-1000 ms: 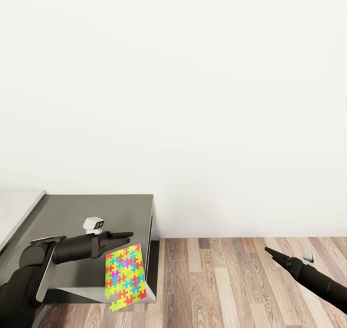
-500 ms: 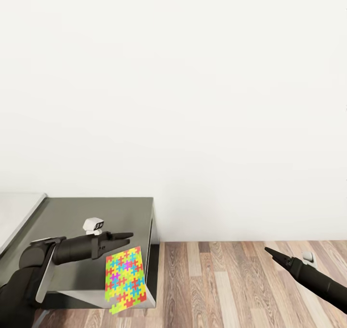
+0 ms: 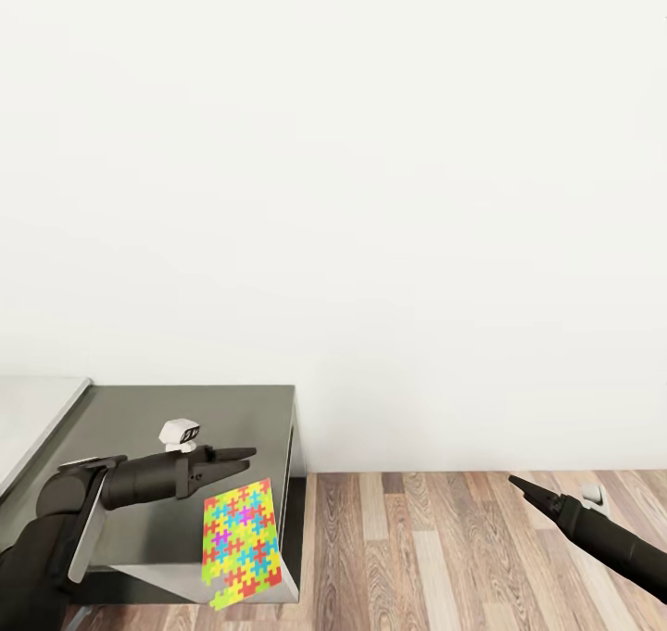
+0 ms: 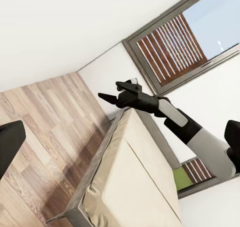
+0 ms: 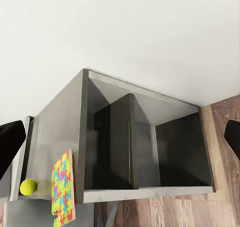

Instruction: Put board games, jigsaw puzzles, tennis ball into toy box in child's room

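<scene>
Over the dark grey cabinet (image 3: 185, 409), the left gripper (image 3: 243, 453) is open and empty near a jigsaw puzzle (image 3: 242, 543); the right gripper (image 3: 515, 483) looks open, empty.

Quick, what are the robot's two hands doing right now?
Left gripper: open and empty near the jigsaw puzzle, which lies on the dark grey cabinet.
Right gripper: open, holding nothing.

Jigsaw puzzle (image 3: 242, 543) on cabinet (image 3: 185, 427)

Black arms, tapered black end effectors; left end effector (image 3: 232, 453) carries small white camera block (image 3: 180, 433).
</scene>
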You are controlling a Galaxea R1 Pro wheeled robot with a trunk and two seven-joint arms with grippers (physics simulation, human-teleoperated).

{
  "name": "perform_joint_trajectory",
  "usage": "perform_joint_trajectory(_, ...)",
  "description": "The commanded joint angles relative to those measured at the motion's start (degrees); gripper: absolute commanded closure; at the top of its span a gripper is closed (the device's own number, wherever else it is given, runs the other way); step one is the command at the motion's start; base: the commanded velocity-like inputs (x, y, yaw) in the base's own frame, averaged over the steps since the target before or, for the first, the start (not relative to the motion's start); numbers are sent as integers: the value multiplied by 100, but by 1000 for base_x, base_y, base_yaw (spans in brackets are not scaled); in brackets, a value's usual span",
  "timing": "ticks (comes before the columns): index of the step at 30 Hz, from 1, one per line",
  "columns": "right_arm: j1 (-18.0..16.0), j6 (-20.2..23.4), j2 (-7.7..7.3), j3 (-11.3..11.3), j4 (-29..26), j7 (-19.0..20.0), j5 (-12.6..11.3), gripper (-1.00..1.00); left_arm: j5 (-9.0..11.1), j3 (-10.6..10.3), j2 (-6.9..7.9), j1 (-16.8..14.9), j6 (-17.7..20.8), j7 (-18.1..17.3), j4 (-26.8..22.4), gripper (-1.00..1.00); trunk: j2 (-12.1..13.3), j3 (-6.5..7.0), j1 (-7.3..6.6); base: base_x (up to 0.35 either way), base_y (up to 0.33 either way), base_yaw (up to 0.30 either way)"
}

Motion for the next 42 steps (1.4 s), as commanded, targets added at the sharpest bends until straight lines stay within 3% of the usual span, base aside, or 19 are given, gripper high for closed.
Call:
perform_joint_trajectory(1, -4, 33, 0, -5, -1, 7, -15, -100, -4, -1, 0, -4, 61, -23, -1, -100, -10, -1, 3, 0, 0, 0)
perform_joint_trajectory(29, -4, 33, 0, -5, -1, 6, -14, -100, -4, 9, 4, 1, 78, -23, 2, -100, -10, 267, 3, 0, 0, 0)
perform_joint_trajectory(42, -4, 33, 0, -2, -1, 6, -9, -100, 52, 353, -3, 73, 128, -23, 7, -100, -10, 391, 3, 0, 4, 0)
